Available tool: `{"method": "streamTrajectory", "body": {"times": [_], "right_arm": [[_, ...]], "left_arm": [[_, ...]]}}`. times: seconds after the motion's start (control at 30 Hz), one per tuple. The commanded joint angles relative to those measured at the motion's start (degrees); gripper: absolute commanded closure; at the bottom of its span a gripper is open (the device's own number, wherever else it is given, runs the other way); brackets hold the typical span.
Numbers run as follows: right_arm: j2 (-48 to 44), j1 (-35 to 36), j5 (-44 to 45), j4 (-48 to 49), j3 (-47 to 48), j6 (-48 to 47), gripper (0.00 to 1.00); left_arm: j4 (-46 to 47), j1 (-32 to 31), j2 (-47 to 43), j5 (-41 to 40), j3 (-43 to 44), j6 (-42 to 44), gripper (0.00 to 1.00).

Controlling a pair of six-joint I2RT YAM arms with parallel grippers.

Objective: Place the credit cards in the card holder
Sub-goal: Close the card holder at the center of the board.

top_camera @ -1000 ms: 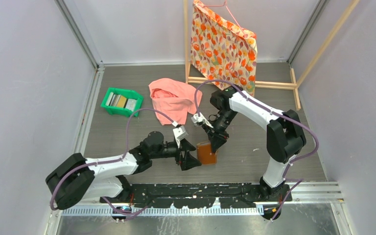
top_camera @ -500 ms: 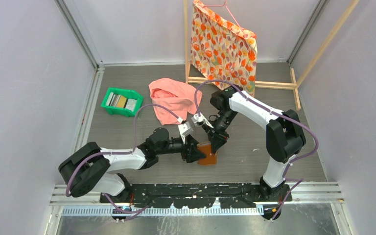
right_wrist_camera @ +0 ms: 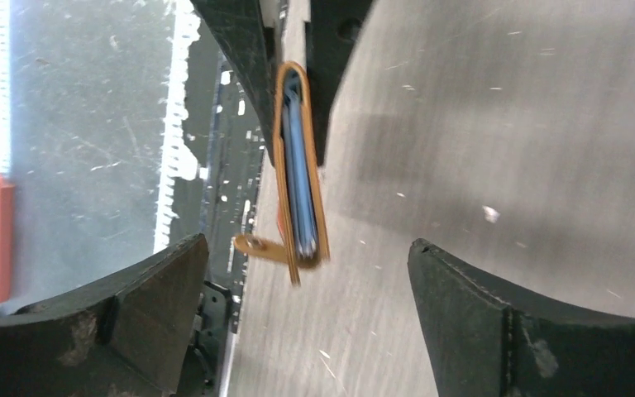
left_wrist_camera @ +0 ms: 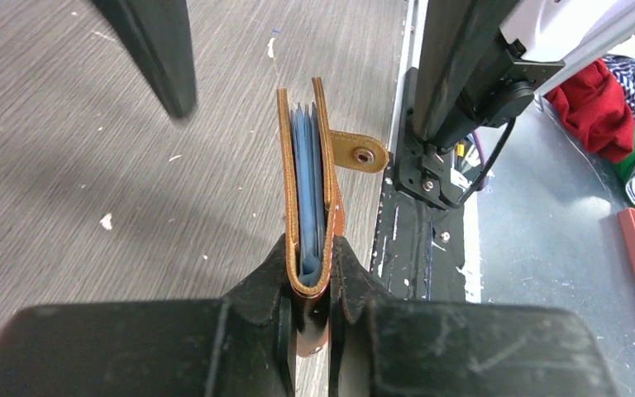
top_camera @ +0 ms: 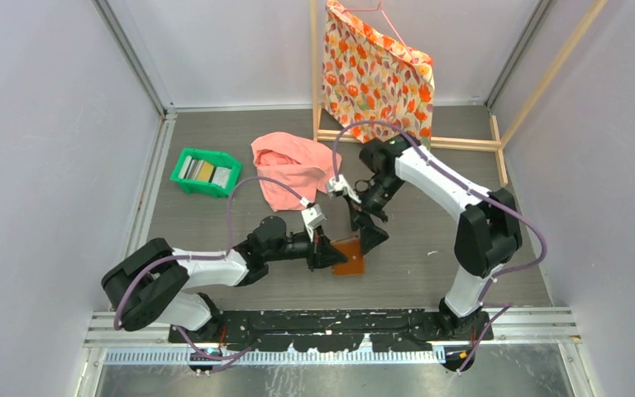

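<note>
From the top external view, the card holder (top_camera: 350, 257) is seen near the middle of the table (top_camera: 430, 265), towards its near edge. It is clamped by the left gripper (top_camera: 331, 255), whose jaws are closed on it. The right gripper (top_camera: 370, 232) is held just above and beyond the holder, with its jaws spread and the holder's free end between them. The credit cards (top_camera: 204, 170) are stacked in a green tray (top_camera: 183, 184) near the left edge of the table, well apart from the holder. A pink cloth (top_camera: 293, 169) lies between the tray and the right arm, and a floral bag (top_camera: 378, 78) hangs at the far edge.

From the left wrist view, the holder is shown edge-on and pinched at its fold between the two black fingers (left_wrist_camera: 260, 289). Pale blue-grey pockets are seen inside, and the snap tab (left_wrist_camera: 357, 154) sticks out to the right. The holder is held clear of the table.

From the right wrist view, the holder is seen slightly open between the widely parted right fingertips (right_wrist_camera: 145, 314), touched by neither.
</note>
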Motion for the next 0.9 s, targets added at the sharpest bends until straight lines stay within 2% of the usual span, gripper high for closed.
{"method": "streamTrajectory", "body": {"times": [0.0,0.07,0.13,0.23,0.27,0.3,0.37,0.4,0.47,0.63,0.77,0.87], "right_arm": [[-6.0,-3.6,2.6,-2.1,9.1,3.8,0.01],[-6.8,-4.5,4.9,-2.4,13.9,7.1,0.0],[-8.3,-4.9,8.7,2.2,17.3,16.4,0.0],[-10.8,-5.0,16.5,16.5,16.9,44.9,0.0],[-10.9,-5.3,15.3,19.1,15.4,52.3,0.0],[-10.3,-5.3,11.0,19.1,14.3,53.9,0.01],[-9.1,-5.3,3.2,18.7,12.4,55.6,0.15],[-9.7,-5.2,3.1,19.8,11.0,55.7,0.2],[-14.0,-5.0,8.1,28.8,4.5,58.5,0.22],[-17.9,-4.9,9.5,40.8,-5.9,65.2,0.34],[-16.0,-4.9,8.8,44.7,-7.0,66.9,0.44],[-14.7,-4.8,8.1,45.9,-6.5,67.5,0.46]], "left_arm": [[-3.5,0.0,-6.6,-5.9,-1.3,-0.7,1.0],[-9.0,0.0,-10.1,-10.0,-1.3,-1.2,1.0],[-15.1,0.0,-14.1,-15.0,-0.6,-2.2,1.0],[-27.1,0.0,-20.0,-26.9,1.7,-6.9,1.0],[-30.4,0.0,-21.4,-30.6,2.6,-8.2,1.0],[-33.8,0.0,-22.9,-33.9,3.7,-10.2,1.0],[-38.9,0.0,-23.9,-39.6,5.8,-13.7,1.0],[-41.8,0.0,-24.0,-42.2,7.0,-16.7,1.0],[-46.0,0.0,-23.2,-46.2,10.0,-22.2,1.0],[-51.8,-0.4,-18.6,-45.6,16.4,-29.1,1.0],[-51.7,-1.4,-16.7,-45.6,18.9,-30.3,1.0],[-51.9,-1.5,-16.5,-45.5,19.5,-31.2,1.0]]}}
